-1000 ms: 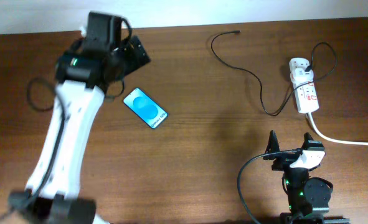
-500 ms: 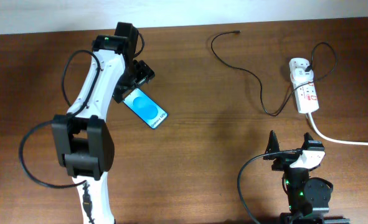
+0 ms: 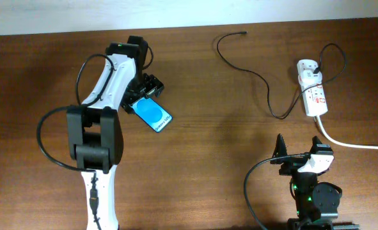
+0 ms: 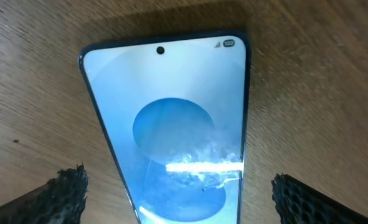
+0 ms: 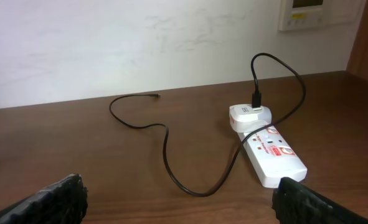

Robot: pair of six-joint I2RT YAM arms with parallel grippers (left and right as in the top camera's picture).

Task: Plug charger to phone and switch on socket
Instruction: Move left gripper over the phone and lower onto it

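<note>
The phone (image 3: 155,115) lies face up on the wooden table, blue screen lit. My left gripper (image 3: 145,91) is open and hovers low over its upper-left end. In the left wrist view the phone (image 4: 177,118) fills the middle of the frame, and the gripper (image 4: 180,202) has one finger on each side of it, apart from its edges. The charger cable (image 3: 262,80) curls from its free plug tip (image 3: 243,32) to the socket (image 3: 313,94) at the right. My right gripper (image 3: 299,154) is open and empty near the front edge. Its wrist view shows the cable (image 5: 165,146), the tip (image 5: 155,95) and the socket (image 5: 269,149).
A white adapter (image 3: 309,66) with the cable's other end sits plugged into the strip's far end; it also shows in the right wrist view (image 5: 249,116). The thick white cord (image 3: 355,144) runs off the right edge. A white wall borders the table's far side.
My left arm has come almost straight down, bringing its open gripper over the phone's upper-left end. The right arm, cable and socket have not moved.
</note>
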